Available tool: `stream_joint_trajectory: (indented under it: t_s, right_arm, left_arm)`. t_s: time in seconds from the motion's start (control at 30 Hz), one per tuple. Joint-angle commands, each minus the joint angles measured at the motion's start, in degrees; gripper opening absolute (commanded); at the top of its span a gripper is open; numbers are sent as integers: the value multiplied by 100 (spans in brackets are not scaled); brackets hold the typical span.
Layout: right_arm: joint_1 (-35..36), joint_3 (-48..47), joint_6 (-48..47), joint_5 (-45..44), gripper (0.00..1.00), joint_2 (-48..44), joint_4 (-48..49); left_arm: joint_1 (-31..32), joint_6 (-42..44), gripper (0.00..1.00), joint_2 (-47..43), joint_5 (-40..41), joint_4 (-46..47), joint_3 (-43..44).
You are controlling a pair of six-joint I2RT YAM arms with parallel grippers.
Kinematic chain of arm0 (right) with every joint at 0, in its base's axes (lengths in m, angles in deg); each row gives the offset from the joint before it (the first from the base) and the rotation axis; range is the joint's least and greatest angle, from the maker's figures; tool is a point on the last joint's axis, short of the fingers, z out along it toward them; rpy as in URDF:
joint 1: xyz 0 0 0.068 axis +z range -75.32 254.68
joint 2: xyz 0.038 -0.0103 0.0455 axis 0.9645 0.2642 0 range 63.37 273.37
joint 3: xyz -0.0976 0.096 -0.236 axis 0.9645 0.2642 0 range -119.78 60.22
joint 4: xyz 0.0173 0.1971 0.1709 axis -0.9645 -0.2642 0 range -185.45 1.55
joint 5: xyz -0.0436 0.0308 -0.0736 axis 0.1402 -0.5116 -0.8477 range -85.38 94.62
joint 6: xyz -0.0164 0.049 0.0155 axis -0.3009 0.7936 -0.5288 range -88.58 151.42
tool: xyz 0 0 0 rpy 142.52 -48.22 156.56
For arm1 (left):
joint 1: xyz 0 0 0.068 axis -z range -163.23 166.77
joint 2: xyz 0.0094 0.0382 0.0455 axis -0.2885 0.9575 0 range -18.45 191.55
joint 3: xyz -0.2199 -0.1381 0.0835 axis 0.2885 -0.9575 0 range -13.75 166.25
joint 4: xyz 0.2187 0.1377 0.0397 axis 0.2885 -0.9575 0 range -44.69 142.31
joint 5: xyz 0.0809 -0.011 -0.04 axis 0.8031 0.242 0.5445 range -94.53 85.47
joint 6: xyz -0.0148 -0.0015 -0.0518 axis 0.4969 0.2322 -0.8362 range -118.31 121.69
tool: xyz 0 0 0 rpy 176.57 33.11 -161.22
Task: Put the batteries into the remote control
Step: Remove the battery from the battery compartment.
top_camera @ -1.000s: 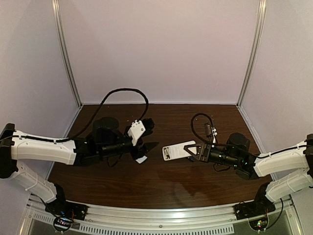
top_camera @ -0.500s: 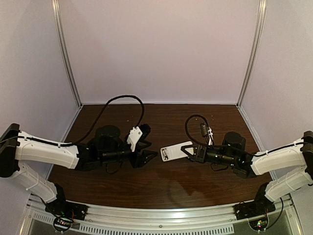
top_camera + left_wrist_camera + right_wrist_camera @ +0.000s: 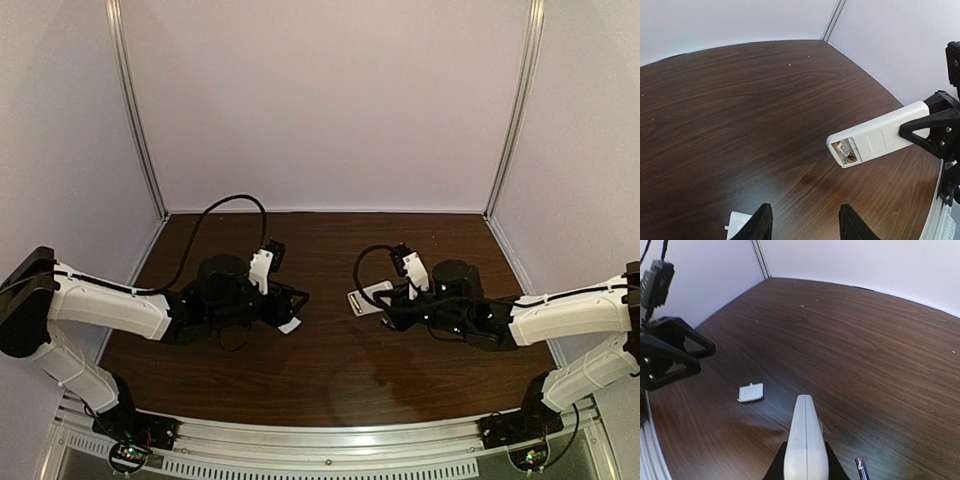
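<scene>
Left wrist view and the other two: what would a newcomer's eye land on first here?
The white remote, held above the dark table by the right tool, its back open at one end with a gold-brown battery showing inside. Next comes the small white cover lying on the table near the left tool, whose fingers stand apart and empty. A purple battery lies on the table beside the right tool.

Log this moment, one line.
right claw: shut on remote control, bay open | left claw: open, by battery cover | purple battery: on table
</scene>
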Motion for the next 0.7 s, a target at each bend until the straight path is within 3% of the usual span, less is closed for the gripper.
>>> stream_joint_trajectory:
  t_s: [0.0, 0.4, 0.57, 0.67]
  right_arm:
    - [303, -267, -862, -932, 0, 422, -490]
    - [1364, -1203, -2354, -2911, 0, 1516, -1144]
    - [1357, -1148, -2059, -3094, 0, 1234, -1063]
    - [1195, -1096, -1703, -2609, 0, 662, -1166]
  left_arm:
    - [-63, -253, 47, 304, -115, 130, -140]
    - [-152, -307, 53, 829, -409, 84, -89]
    - [-218, -206, 55, 682, -526, 511, -326]
    - [-243, 12, 56, 432, -767, 857, -560]
